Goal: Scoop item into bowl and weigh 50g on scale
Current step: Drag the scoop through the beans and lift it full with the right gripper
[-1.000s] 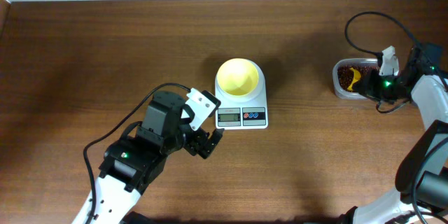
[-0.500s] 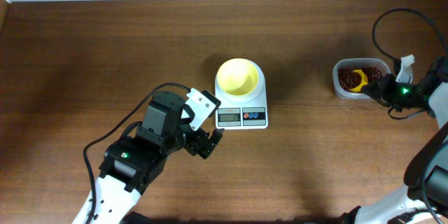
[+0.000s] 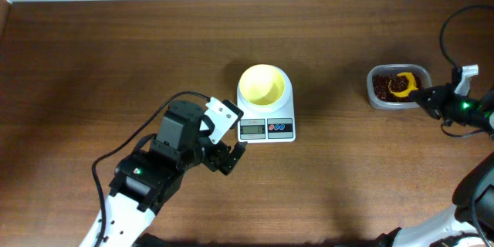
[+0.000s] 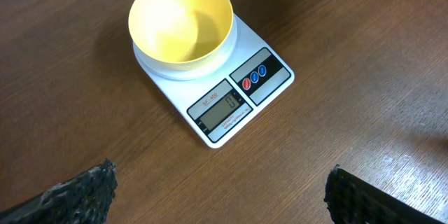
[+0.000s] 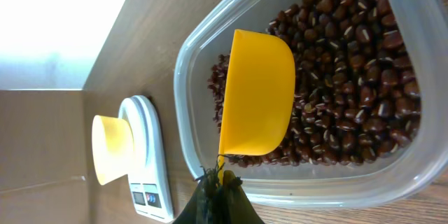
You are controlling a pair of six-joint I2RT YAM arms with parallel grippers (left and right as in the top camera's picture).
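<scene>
**Right arm pulled back toward the right edge, scoop turned over the beans**

Over the last second the right gripper (image 3: 429, 98) has shifted a little right and up and now sits above the container's right side, closer to the table's right edge. The yellow scoop (image 3: 400, 83) has turned with it. The bowl, the scale and the left arm are where they were.

The beans (image 5: 350, 77) lie heaped in a clear plastic container (image 3: 376, 97) near the right edge of the table (image 3: 116, 54). The scoop's cup (image 5: 257, 94) sits over the beans at the container's near wall, its smooth face toward the wrist camera. The right gripper (image 5: 218, 182) is clamped tight on the scoop's thin handle.

Well apart, around the middle of the table, the pale yellow bowl (image 3: 262, 85) stands on the platform of the white scale (image 3: 266, 129). From the left wrist the bowl (image 4: 182, 21) looks bare inside, and the scale's (image 4: 238, 98) digits read zero.

The left gripper (image 3: 231, 157) hangs just beside the scale's front left corner, jaws spread wide and holding nothing.
</scene>
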